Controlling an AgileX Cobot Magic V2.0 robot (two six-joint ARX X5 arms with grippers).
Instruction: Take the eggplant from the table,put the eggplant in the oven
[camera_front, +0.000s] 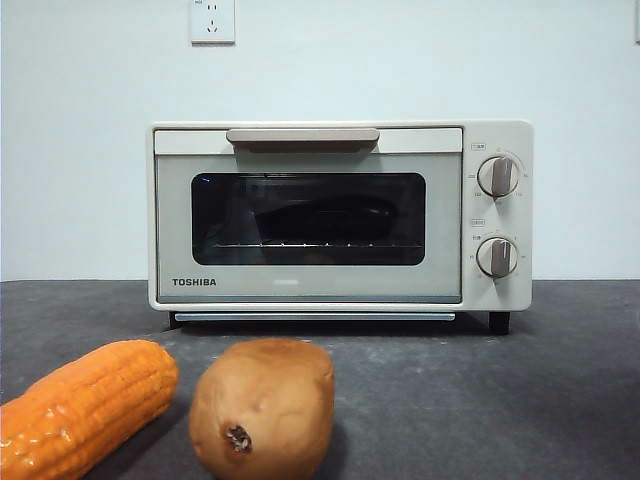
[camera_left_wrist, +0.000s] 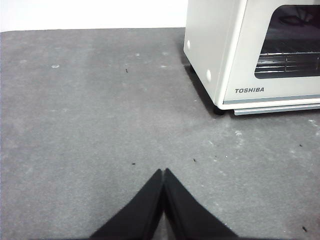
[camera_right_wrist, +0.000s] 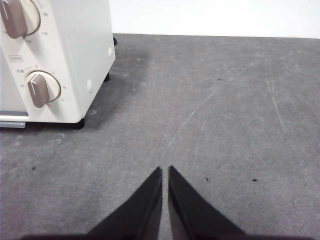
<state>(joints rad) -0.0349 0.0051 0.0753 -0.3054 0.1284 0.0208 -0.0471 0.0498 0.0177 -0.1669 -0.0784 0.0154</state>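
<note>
The cream-white Toshiba toaster oven (camera_front: 340, 215) with dark glass window is seen standing on the flat dark grey matte desk (camera_front: 520, 400), door shut, beige bar handle (camera_front: 303, 137) up top, two round knobs at the side. A dark elongated shape is made out behind the glass on the wire rack, most likely the glossy dark purple eggplant (camera_front: 320, 218); reflections prevent certainty, but no eggplant is seen on the desk in any view. Judged from that, the placing step looks done and the door closed after it. The left pincer (camera_left_wrist: 163, 172) is held low over bare desk off the oven's logo-side corner, jaws pressed together, nothing held. The right pincer (camera_right_wrist: 165, 170) is held likewise off the knob-side corner, jaws nearly together with a thin slit between, nothing held. Both are parked well apart from the oven, probably to keep the door's swing path and the front camera's sightline free. The ribbed orange corn cob (camera_front: 85, 405) and the brown rounded pear (camera_front: 262, 408) are left near the front camera, side by side, just apart, untouched as non-task items. If a check is wanted, the window contents should be confirmed from a less reflective angle; otherwise little is judged left to do.
</note>
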